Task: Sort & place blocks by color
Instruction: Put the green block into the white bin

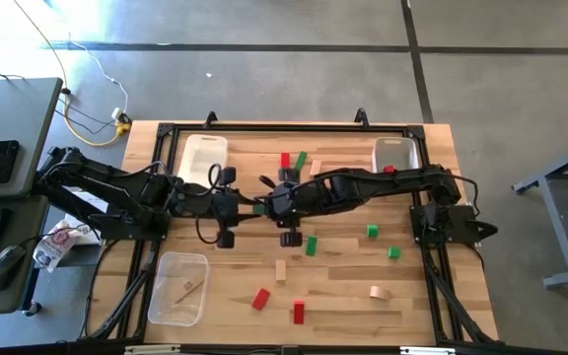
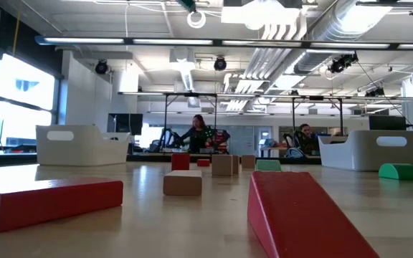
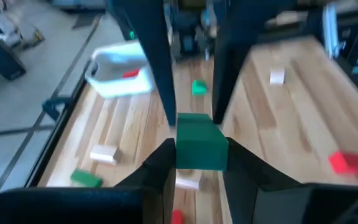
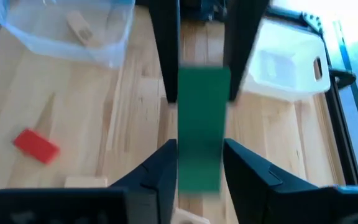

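Note:
Both grippers meet over the table's middle around one green block (image 1: 260, 208), which hangs above the wood. My left gripper (image 3: 199, 149) comes from the table's left and is shut on it. My right gripper (image 4: 200, 149) comes from the right, its fingers standing close on either side of the same block (image 4: 201, 124). Other blocks lie loose on the table: red ones (image 1: 260, 299) (image 1: 299, 313), green ones (image 1: 372, 231) (image 1: 311, 245) and plain wood ones (image 1: 281, 269) (image 1: 379, 292). My left gripper pinches the green block between its two fingers, on two opposite sides at the end nearest it (image 3: 183, 152). The fingers slant down from the table's left. The block is lifted clear of the table. My right gripper flanks the block's other end (image 4: 201, 168); whether its fingers touch it I cannot tell.
A white bin (image 1: 203, 156) stands at the far left. Another white bin (image 1: 394, 153) at the far right holds a red piece. A clear bin (image 1: 178, 286) at the near left holds a wood piece. A red and a green block (image 1: 294, 160) lie at the far middle.

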Available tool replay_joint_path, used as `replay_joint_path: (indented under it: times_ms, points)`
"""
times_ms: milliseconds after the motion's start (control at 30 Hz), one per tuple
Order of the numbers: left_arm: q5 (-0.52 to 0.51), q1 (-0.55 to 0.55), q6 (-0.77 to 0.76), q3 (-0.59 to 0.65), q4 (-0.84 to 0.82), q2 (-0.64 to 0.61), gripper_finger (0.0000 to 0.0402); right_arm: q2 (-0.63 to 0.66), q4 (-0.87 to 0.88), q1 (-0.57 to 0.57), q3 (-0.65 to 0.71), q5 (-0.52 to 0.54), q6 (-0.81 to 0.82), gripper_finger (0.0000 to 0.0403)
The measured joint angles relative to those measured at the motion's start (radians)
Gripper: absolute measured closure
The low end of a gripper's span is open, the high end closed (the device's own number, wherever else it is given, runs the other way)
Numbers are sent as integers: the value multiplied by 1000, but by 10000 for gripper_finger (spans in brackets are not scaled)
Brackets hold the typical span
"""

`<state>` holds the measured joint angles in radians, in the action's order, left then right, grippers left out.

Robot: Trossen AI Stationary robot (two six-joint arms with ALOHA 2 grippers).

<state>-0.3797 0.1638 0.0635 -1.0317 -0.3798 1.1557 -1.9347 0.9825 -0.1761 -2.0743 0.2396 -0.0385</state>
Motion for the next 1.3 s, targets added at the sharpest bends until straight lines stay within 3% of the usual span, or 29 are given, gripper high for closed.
replay_joint_path:
  times_ms: [267,633,1067,1300]
  points:
    - [-73,0,-63,0,-134,0,322,0,36,0,0,6,42,228]
    - [-211,-67,-218,21,-443,0,322,0,177,-3,1,-3,178,222]
    - [-310,-280,-308,102,-545,0,322,0,227,-4,1,14,199,221]
    - [-310,-439,-381,121,-560,0,322,0,227,-4,1,47,198,221]
